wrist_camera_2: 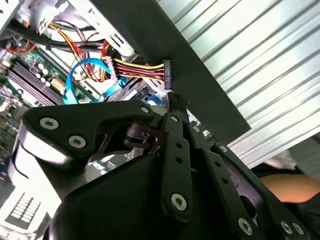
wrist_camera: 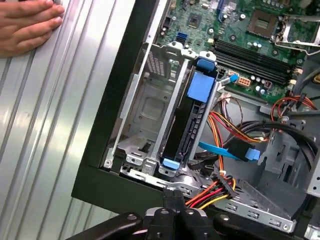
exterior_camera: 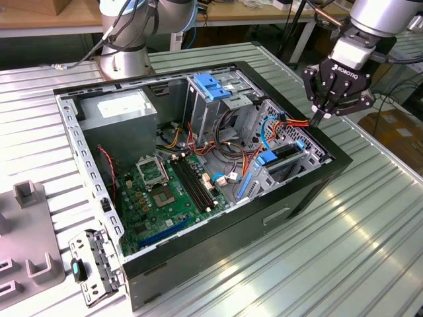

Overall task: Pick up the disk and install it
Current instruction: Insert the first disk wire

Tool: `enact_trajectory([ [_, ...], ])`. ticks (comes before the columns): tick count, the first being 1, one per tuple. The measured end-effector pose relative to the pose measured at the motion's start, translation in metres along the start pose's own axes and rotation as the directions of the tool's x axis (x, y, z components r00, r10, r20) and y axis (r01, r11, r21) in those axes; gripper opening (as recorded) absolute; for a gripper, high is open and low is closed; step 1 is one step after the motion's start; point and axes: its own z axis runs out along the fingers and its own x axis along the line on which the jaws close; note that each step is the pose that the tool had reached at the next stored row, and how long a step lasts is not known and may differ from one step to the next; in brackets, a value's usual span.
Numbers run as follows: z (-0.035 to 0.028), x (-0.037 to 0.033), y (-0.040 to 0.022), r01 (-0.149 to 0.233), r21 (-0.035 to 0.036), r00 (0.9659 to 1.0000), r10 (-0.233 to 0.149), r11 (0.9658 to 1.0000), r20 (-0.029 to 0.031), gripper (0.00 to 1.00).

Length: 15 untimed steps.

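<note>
The disk (wrist_camera: 186, 131) stands on edge in a slot of the grey drive cage (wrist_camera: 145, 107) at the corner of the open computer case (exterior_camera: 218, 241). It is black, with blue plastic rails and a blue tab (wrist_camera: 201, 86) on top. In the exterior view the disk (exterior_camera: 283, 155) sits low in the cage near the case's right wall. My gripper (exterior_camera: 320, 117) hovers just above that wall, over the cage, shut on a black cable plug. In both wrist views the closed fingertips (wrist_camera_2: 170, 103) (wrist_camera: 173, 198) point down, holding the red, yellow and black cable's plug (wrist_camera_2: 165, 73).
A person's hand (wrist_camera: 25, 22) rests on the ribbed metal table (exterior_camera: 344, 231) beside the case. Inside lie the green motherboard (exterior_camera: 165, 191), a grey power supply box (exterior_camera: 122, 109), a blue latch (exterior_camera: 211, 86) and loose cables (wrist_camera: 235, 150). Grey fixtures (exterior_camera: 26, 231) and a metal bracket (exterior_camera: 92, 264) are at the exterior view's left.
</note>
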Motion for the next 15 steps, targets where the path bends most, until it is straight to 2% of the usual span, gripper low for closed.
enact_trajectory([
  [2,0.0001,0.0,0.0,0.041,0.0019,0.9992,-0.041,0.9992,0.0004,0.11],
  [4,0.0002,0.0,0.0,0.087,0.0041,0.9962,-0.087,0.9962,0.0007,0.11],
  [8,0.0004,0.0,0.0,0.161,0.0076,0.9869,-0.161,0.9869,0.0011,0.11],
  [12,0.0009,0.0,-0.0001,0.234,0.0111,0.9722,-0.234,0.9721,0.0012,0.11],
  [15,0.0012,0.0,-0.0003,0.293,0.0141,0.9561,-0.293,0.956,0.001,0.11],
])
